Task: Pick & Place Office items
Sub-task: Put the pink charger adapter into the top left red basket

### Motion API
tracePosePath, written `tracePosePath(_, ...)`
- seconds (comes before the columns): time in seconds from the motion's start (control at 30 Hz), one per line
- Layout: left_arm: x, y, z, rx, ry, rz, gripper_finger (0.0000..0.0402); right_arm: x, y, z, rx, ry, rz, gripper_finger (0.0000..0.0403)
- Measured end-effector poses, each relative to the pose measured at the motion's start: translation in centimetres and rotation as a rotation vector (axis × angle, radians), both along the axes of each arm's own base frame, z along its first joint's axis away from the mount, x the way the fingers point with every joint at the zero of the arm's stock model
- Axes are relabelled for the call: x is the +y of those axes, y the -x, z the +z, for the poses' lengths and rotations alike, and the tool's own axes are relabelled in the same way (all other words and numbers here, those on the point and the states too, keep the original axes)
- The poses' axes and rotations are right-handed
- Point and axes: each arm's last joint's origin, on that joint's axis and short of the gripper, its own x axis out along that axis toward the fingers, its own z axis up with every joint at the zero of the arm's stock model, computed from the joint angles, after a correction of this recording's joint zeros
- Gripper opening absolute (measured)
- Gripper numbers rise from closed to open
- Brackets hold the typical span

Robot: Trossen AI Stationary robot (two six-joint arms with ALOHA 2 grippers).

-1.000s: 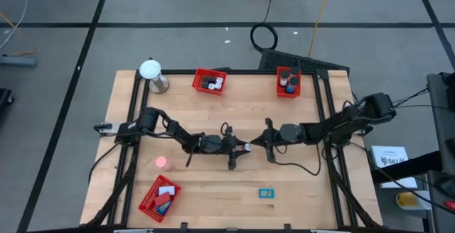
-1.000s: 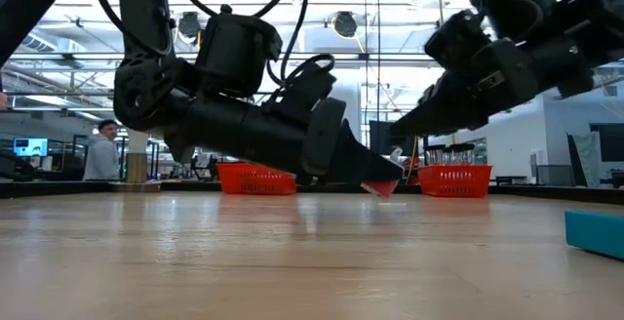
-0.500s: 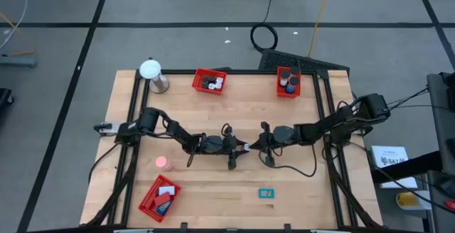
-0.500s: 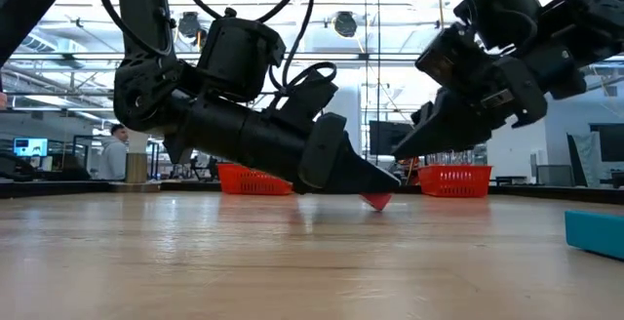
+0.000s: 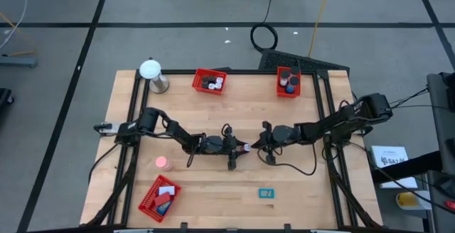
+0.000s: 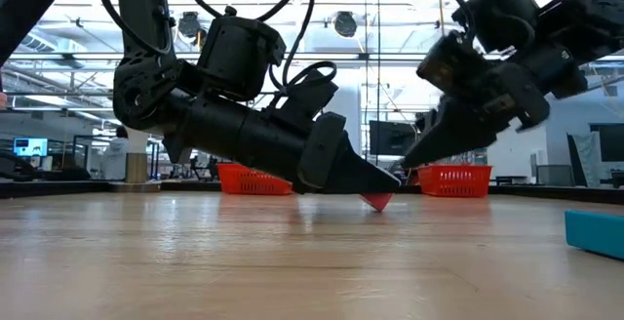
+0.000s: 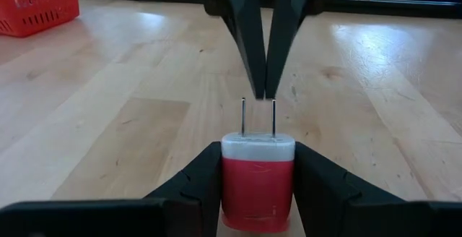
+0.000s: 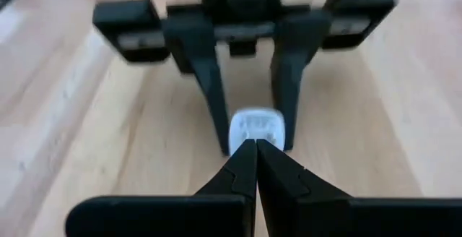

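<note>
A small plug (image 7: 258, 183) with a red body, a white face and two metal prongs (image 7: 244, 116) sits between the fingers of my left gripper (image 5: 244, 148) at the middle of the table; the low view shows it (image 6: 377, 201) just above the wood. My right gripper (image 5: 256, 146) is shut and faces it from the table's right. Its tips (image 7: 257, 85) stand at the prongs' ends. The right wrist view shows the plug's white face (image 8: 256, 127) just past my right gripper (image 8: 254, 147). Other office items lie on the table and in red trays. My left gripper pinches the plug's red body (image 7: 258, 194) by its two sides between its two fingers (image 7: 206, 183). The fingers come nearly level from the table's left, slanting a little down. The prongs point away toward the table's right, and the plug tilts with the fingers. My right gripper has its shut tips at the prongs' ends; whether they touch, I cannot tell.
Red mesh trays stand at the far edge (image 5: 209, 81) (image 5: 288, 82) and at the near left (image 5: 159, 197). A white ball on a silver stand (image 5: 151, 73) is at the far left. A pink item (image 5: 163, 163) and a blue piece (image 5: 266, 193) lie on the wood.
My right gripper has tipped its nose downward and its shut tips have come closer to the plug in my left gripper.
</note>
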Motion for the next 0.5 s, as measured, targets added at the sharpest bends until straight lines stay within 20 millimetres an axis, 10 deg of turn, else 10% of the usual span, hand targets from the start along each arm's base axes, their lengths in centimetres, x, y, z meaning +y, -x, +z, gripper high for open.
tracePosePath(0.5,-0.03,-0.02,0.04,-0.004,0.020,-0.004,0.0137,0.03,-0.22,0.42,-0.052,-0.007,0.002,0.0002)
